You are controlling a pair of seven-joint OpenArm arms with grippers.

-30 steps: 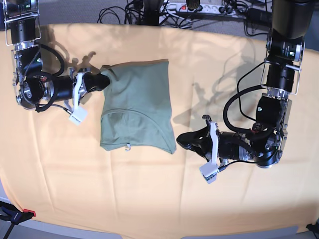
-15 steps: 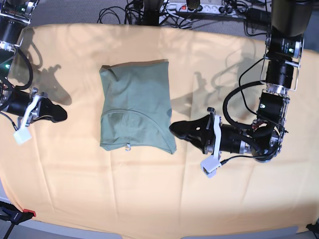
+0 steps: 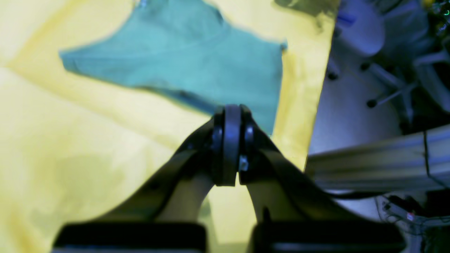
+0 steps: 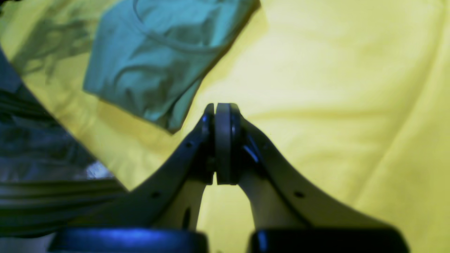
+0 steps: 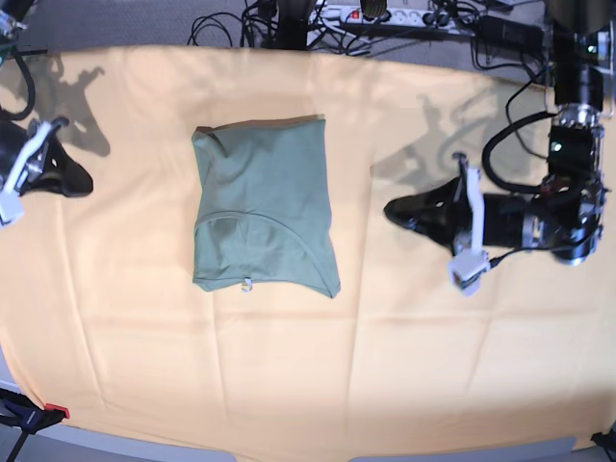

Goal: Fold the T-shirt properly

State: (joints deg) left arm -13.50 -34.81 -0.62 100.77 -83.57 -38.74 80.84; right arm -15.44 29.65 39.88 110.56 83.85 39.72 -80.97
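Note:
The sage-green T-shirt (image 5: 262, 204) lies folded into a rough rectangle on the yellow-orange table cloth (image 5: 289, 366), its small white tag at the near edge. My left gripper (image 5: 393, 210) is shut and empty, hovering well to the right of the shirt. At the far left edge of the base view my right gripper (image 5: 83, 181) is also shut and empty. In the left wrist view the T-shirt (image 3: 182, 59) lies beyond my shut left gripper (image 3: 231, 109). In the right wrist view the T-shirt (image 4: 154, 52) sits up and to the left of my shut right gripper (image 4: 221, 107).
Cables and a power strip (image 5: 385, 14) run behind the table's far edge. A red clamp (image 5: 53, 412) sits at the near left corner. The cloth's edge and the floor beyond it (image 3: 348, 116) show in the left wrist view.
My right gripper left the shirt's upper left corner and drew back to the far left. My left gripper moved right, away from the shirt's lower right corner. The shirt stays flat.

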